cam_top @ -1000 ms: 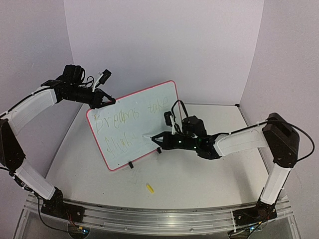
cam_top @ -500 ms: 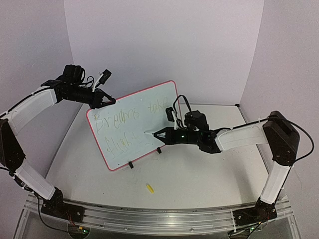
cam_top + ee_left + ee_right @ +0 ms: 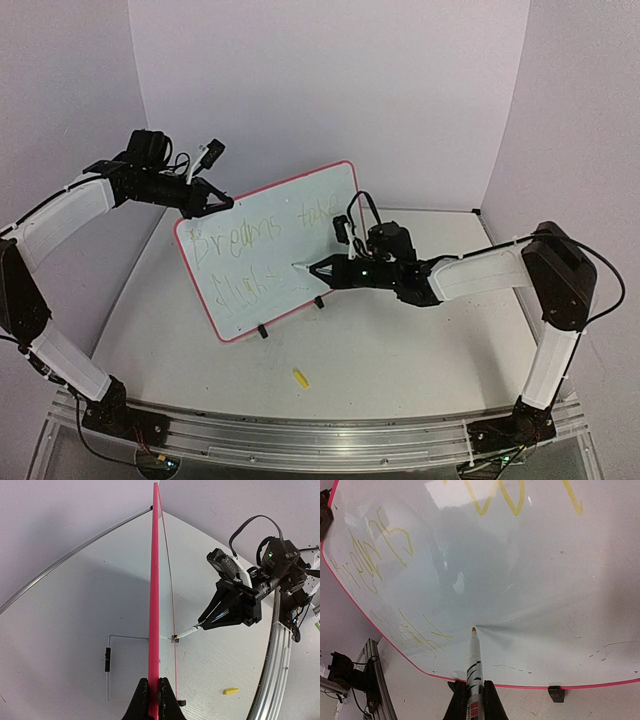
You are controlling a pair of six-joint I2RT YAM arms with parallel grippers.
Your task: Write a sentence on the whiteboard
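Note:
The whiteboard (image 3: 270, 250) stands tilted on two black clip feet (image 3: 262, 331), pink-red bordered, with faint yellow writing in two lines. My left gripper (image 3: 212, 204) is shut on its upper left edge; in the left wrist view the pink edge (image 3: 154, 605) runs up from between my jaws at the left gripper (image 3: 154, 700). My right gripper (image 3: 322, 272) is shut on a white marker (image 3: 474, 670) with black stripes. The marker's orange tip (image 3: 473, 629) touches the board to the right of the second line of writing (image 3: 415, 630).
A small yellow marker cap (image 3: 300, 377) lies on the white table in front of the board, also the yellow cap (image 3: 230, 691) in the left wrist view. Grey walls close the back and sides. A metal rail (image 3: 300, 430) runs along the near edge.
My right gripper rose and shifted slightly right along the board with the marker, its arm swinging more level. The left gripper and the board have not moved.

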